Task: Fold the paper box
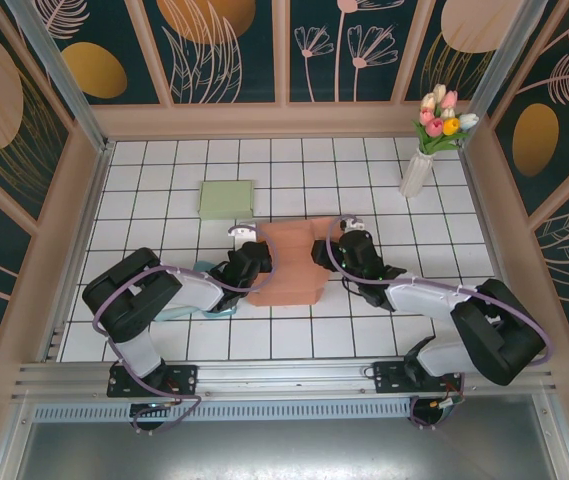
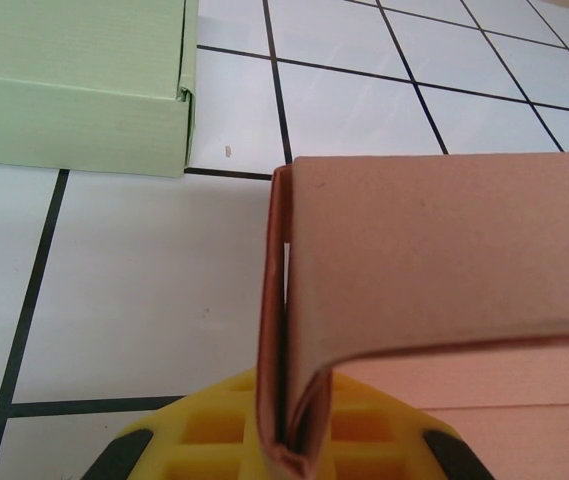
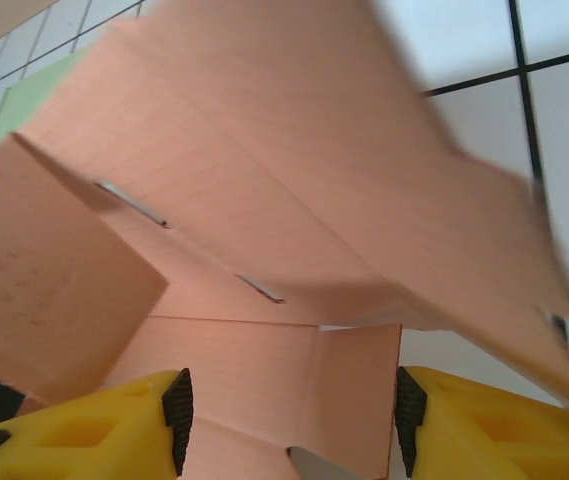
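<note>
The salmon-pink paper box (image 1: 289, 265) lies partly folded at the middle of the tiled table. My left gripper (image 1: 252, 262) is at its left side. In the left wrist view that gripper (image 2: 289, 445) is shut on a doubled-over side wall of the paper box (image 2: 434, 260), which stands upright between the yellow fingers (image 2: 204, 430). My right gripper (image 1: 330, 250) is at the box's right side. In the right wrist view the right gripper (image 3: 292, 410) stands open, a low flap of the paper box (image 3: 354, 390) lies between its black pads (image 3: 178, 415), and a raised panel (image 3: 294, 150) hangs above.
A folded pale green box (image 1: 226, 198) sits behind the pink one to the left, and its near corner (image 2: 74, 90) is close ahead of the left gripper. A white vase of tulips (image 1: 419, 170) stands at the back right. Wooden walls (image 1: 74, 230) enclose the table.
</note>
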Motion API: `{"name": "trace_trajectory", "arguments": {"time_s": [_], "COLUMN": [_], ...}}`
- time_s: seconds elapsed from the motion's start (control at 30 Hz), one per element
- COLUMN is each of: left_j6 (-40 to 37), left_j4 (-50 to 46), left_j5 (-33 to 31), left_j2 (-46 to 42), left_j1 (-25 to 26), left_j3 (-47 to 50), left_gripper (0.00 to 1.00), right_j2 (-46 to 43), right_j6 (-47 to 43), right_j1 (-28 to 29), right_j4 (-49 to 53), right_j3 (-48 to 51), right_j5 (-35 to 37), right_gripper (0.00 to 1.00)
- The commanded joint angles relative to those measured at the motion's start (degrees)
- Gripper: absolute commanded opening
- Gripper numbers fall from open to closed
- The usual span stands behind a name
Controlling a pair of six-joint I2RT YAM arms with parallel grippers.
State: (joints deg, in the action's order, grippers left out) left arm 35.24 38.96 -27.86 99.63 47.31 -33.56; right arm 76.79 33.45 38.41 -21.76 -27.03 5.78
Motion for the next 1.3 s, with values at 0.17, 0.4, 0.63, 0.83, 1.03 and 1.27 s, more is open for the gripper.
{"name": "trace_trajectory", "arguments": {"time_s": [0.17, 0.4, 0.63, 0.83, 1.03, 1.27], "left_j6": [0.2, 0.4, -0.5, -5.4, -10.6, -13.9], "left_j4": [-0.8, 0.1, -0.4, 1.3, 3.1, 10.5], "left_j5": [0.1, 0.5, -1.6, -3.5, -3.2, 13.4], "left_j2": [0.4, -0.3, 0.3, -2.4, -3.7, -4.3], "left_j1": [0.3, 0.3, 0.3, 0.3, -0.1, -4.1], "left_j3": [-0.3, 0.3, 0.8, 2.7, 3.3, 6.3], "left_gripper": [0.00, 0.00, 0.00, 0.00, 0.00, 0.00], "right_j2": [3.4, 10.6, 6.3, -6.0, -18.4, -26.0], "right_j6": [-0.2, -0.4, -3.4, -6.4, -7.3, -9.4], "right_j1": [2.9, 4.4, 5.8, 9.2, 10.0, 3.1], "right_j4": [-8.8, -11.6, -5.3, 11.0, 24.4, 28.7], "right_j3": [-1.0, -2.3, -3.2, -2.3, -1.6, 0.9], "right_j5": [-7.5, -8.3, -4.2, 8.9, 14.2, 21.1], "right_gripper": [0.56, 0.55, 0.54, 0.54, 0.55, 0.58]}}
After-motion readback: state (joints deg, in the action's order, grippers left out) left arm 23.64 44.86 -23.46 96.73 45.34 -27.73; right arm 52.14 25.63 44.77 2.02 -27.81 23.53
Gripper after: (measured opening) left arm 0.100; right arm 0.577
